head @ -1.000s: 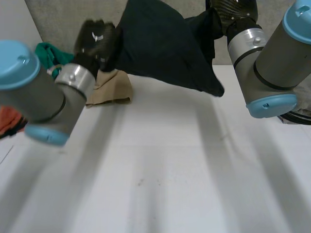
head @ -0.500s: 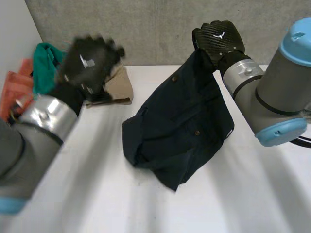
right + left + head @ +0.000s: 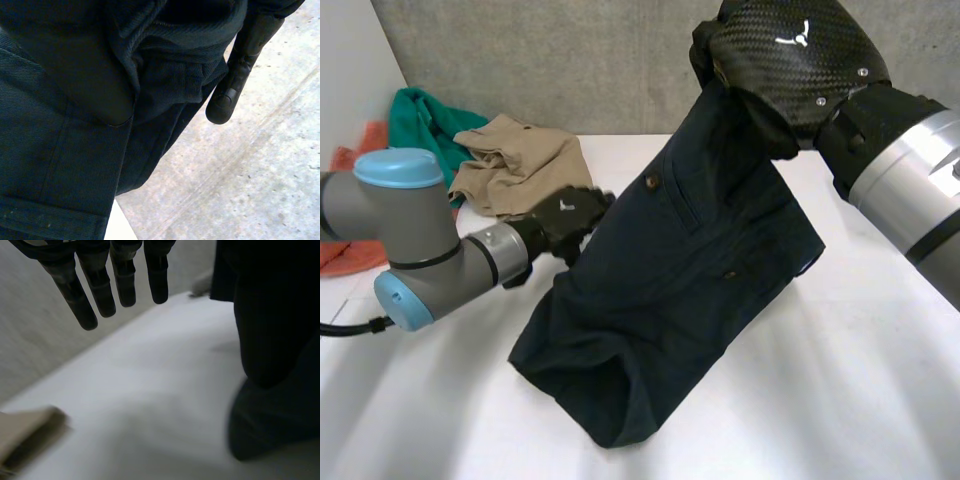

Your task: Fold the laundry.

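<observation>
Orange cloth cut by edge

The dark navy twill garment hangs from the right robot hand, whose fingers curl round its upper edge. It drapes down onto the white worktop and blocks the stretch between the two robot hands. The left robot hand, fingers straight, is just beside the garment's edge, with bare worktop beyond its fingertips. On its side away from the garment, a crumpled tan cloth, a green cloth and an orange cloth crowd the worktop. Below the right robot hand, away from the left one, the worktop is bare.
</observation>
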